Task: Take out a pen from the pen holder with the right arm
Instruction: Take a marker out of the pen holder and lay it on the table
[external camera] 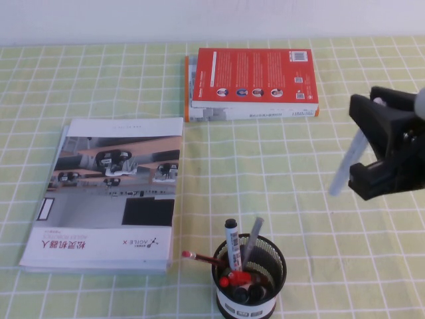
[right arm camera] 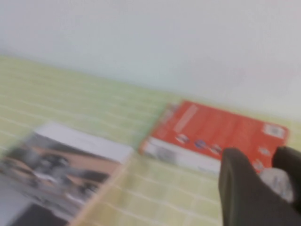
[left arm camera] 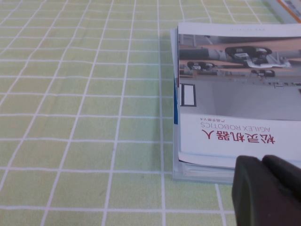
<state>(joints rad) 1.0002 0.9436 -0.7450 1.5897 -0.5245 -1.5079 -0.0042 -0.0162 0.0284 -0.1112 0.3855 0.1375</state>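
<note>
right gripper (external camera: pixel 362 150), right of pen holder (external camera: pixel 247 307): fingers clamped on grey pen (external camera: pixel 342 174), extraction seemingly done. left gripper (left arm camera: pixel 262 161) beside booklet (left arm camera: pixel 235 94), fingers together. next: set grey pen on tabletop (external camera: pixel 279 173).

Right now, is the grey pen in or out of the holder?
Out. The right gripper holds the pen in the air, apart from the holder; left gripper parked by the booklet edge.

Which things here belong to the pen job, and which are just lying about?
Job: right claw, raised on the right, gripping grey pen; pen holder.
Idle: red book; booklet; left claw, by booklet's corner.
</note>
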